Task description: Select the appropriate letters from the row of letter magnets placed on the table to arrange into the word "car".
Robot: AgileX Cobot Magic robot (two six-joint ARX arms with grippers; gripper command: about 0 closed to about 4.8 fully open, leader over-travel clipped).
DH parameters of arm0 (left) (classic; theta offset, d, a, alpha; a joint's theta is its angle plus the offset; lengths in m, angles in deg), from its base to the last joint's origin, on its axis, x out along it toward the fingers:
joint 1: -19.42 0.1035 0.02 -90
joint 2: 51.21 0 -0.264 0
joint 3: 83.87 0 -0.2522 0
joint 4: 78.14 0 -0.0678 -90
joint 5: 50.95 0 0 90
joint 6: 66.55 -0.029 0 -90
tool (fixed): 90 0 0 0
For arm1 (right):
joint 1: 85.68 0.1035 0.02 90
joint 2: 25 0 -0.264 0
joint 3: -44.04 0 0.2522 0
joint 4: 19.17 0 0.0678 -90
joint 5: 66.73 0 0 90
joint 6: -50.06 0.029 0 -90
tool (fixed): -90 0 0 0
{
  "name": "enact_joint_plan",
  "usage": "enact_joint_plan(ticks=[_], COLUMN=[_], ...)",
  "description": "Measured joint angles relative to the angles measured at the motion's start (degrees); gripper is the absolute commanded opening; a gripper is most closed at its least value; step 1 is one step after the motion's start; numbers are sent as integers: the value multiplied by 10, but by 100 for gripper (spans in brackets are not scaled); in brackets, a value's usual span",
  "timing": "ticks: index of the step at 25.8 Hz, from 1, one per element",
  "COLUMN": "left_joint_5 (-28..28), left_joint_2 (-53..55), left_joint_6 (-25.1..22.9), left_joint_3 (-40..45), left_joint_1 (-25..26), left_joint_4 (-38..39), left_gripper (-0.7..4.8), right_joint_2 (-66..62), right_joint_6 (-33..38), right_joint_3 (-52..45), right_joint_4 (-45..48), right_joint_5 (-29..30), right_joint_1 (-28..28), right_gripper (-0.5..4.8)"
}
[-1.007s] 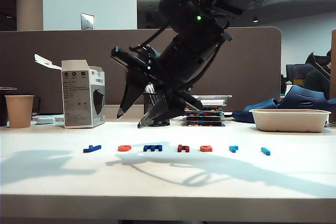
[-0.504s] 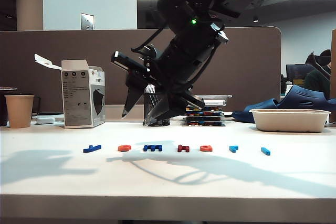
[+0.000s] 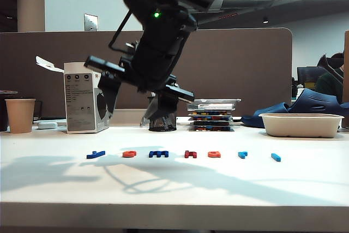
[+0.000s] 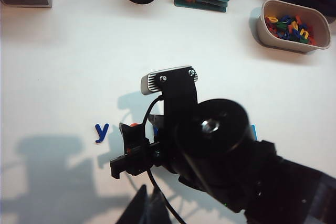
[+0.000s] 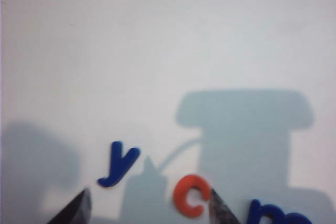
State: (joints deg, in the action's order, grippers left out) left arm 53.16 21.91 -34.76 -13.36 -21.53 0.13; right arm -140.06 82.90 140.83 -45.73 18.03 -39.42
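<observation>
Table (image 3: pixel 305 178): smooth white top, nothing to stop a nudged magnet from skating.

Right gripper (image 3: pixel 125 115): hanging above the left end of the row in the exterior view, reached across the middle, jaws spread wide, nothing between them. In the right wrist view (image 5: pixel 149 208), fingertips straddling the gap between two letters.

Left gripper (image 4: pixel 140 211): parked high over the scene, fingers pressed together, empty.

Letter magnets: seven in a line along the lower centre of the exterior view, none pulled out yet.
- Orange-red "c" (image 5: pixel 191 196): just beside one spread fingertip, not centred. Likely target.
- Dark blue "y" (image 5: pixel 118 163): near the other fingertip.
- Dark blue "m" (image 5: pixel 273 216): just past the "c".
- Orange-red "a" (image 3: pixel 214 154), light-blue "r" (image 3: pixel 242 154): further right, untouched.

Risks, judged:
- Descent as aligned: finger landing on the "c", flicking it away.
- Wide jaws sweeping in the "y" on closing.
- Thin flat letter slipping under the tips.
</observation>
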Motion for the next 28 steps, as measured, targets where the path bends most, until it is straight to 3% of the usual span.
enact_joint_plan(ticks=[8, 28], left_joint_5=[0, 0], left_joint_2=[0, 0], left_joint_6=[0, 0], left_joint_3=[0, 0], left_joint_1=[0, 0], left_joint_4=[0, 0], left_gripper=[-6, -6], right_joint_2=[-37, -70], right_joint_6=[59, 59], right_joint_3=[5, 9], right_joint_4=[0, 23], right_joint_5=[-34, -55], right_joint_1=[17, 16], right_gripper=[284, 284])
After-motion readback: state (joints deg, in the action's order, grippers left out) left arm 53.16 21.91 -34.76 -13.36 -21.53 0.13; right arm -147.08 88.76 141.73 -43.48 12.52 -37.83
